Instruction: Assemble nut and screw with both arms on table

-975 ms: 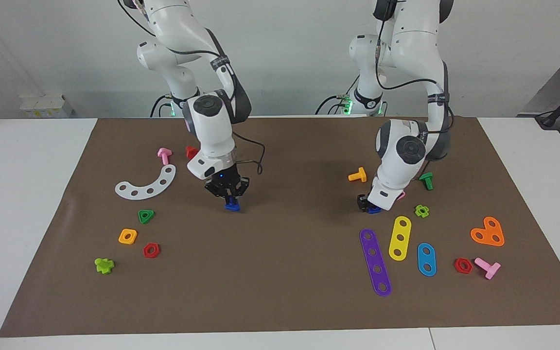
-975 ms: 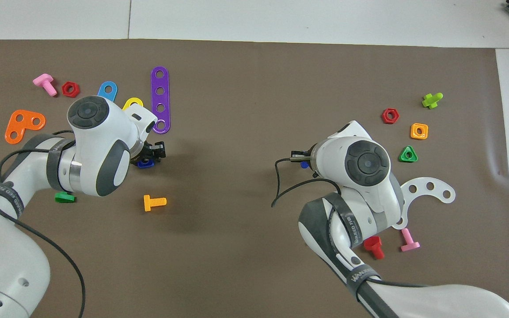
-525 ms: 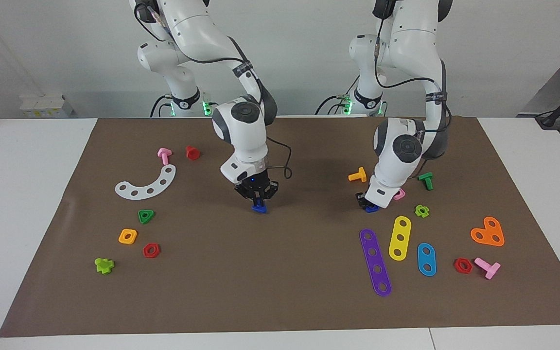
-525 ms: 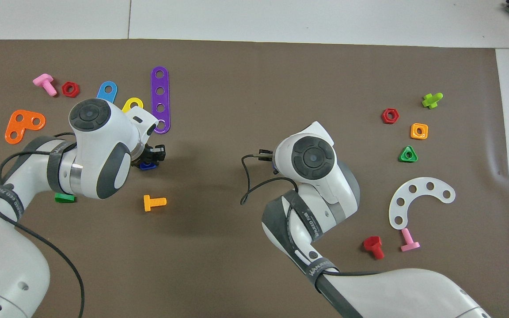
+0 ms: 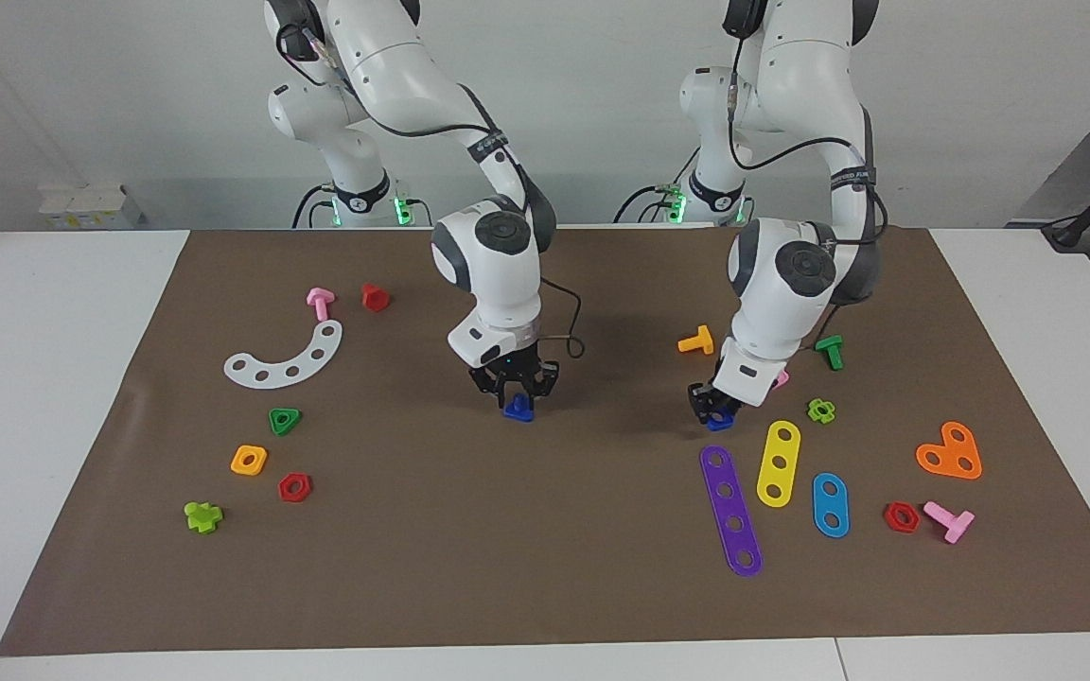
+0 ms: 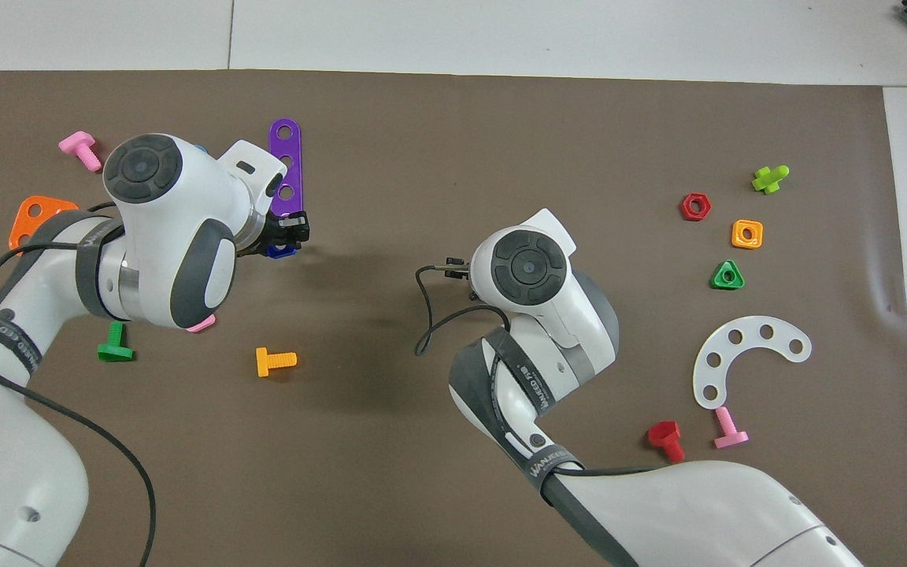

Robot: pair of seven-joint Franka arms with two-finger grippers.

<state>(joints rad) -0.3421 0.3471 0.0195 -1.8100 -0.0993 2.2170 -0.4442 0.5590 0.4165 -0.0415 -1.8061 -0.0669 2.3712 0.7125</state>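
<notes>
Holding: one dark-blue piece, in my left claw, up off the table [image 5: 1028, 284].
My right gripper [image 5: 517, 402]: opening around the screw [image 5: 518, 410], letting it go under my fingertips over bare mat mid-table.
My left gripper [image 5: 711, 409]: clamped on the nut [image 5: 718, 423], just above the purple strip [image 5: 730, 511], with the yellow strip [image 5: 778, 462] beside it.

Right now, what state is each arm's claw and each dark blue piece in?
right claw: opening around the screw, low over the mat's middle
screw: being let go onto the mat
left claw: shut on the nut, over the mat beside the purple strip
nut: held at the claw's tip, not yet joined to the screw
</notes>
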